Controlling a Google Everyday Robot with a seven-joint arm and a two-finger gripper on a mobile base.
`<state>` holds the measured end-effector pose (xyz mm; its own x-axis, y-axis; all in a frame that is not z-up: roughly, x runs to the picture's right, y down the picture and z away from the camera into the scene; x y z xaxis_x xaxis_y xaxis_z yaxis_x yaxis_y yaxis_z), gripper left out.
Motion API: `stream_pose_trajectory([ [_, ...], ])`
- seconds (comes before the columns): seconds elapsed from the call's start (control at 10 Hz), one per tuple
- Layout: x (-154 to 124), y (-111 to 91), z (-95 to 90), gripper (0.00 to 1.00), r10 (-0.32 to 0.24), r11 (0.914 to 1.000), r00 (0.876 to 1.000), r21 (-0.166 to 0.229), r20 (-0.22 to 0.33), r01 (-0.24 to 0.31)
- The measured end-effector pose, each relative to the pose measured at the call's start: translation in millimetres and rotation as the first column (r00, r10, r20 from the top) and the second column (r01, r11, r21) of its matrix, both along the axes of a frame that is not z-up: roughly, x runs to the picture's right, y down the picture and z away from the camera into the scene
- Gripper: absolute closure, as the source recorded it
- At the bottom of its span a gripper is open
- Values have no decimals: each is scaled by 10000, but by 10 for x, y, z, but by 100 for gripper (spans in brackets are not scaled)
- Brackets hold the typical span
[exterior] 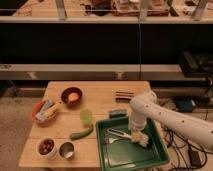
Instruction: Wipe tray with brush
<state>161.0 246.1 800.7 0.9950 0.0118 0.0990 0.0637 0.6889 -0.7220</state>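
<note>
Resting on wooden table [105, 95]: tray [120, 157]; pincer [136, 131] above it at brush [141, 139], grip state unclear; dark shelving [75, 70] behind.

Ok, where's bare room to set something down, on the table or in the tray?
Bare wood: back middle of the table, between the brown bowl and the dark bar. The near half of the tray is free, in front of the fork and the brush under the gripper. The table's left side is crowded.

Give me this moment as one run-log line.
gripper: down inside tray, at brush | brush: head on tray floor | fork: in tray, beside brush
</note>
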Motion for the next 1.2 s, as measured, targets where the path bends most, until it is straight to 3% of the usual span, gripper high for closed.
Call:
stream_pose_trajectory([
  [0.4, 44, 1, 98, 22, -72, 9998, 9998, 179, -164, 75],
  [0.5, 46, -1, 124, 29, -110, 9997, 9998, 218, -170, 114],
  [0.9, 74, 12, 166, 72, -441, 9983, 9988, 383, 207, 433],
  [1.2, 80, 0, 143, 99, -432, 9985, 9989, 358, 192, 425],
])
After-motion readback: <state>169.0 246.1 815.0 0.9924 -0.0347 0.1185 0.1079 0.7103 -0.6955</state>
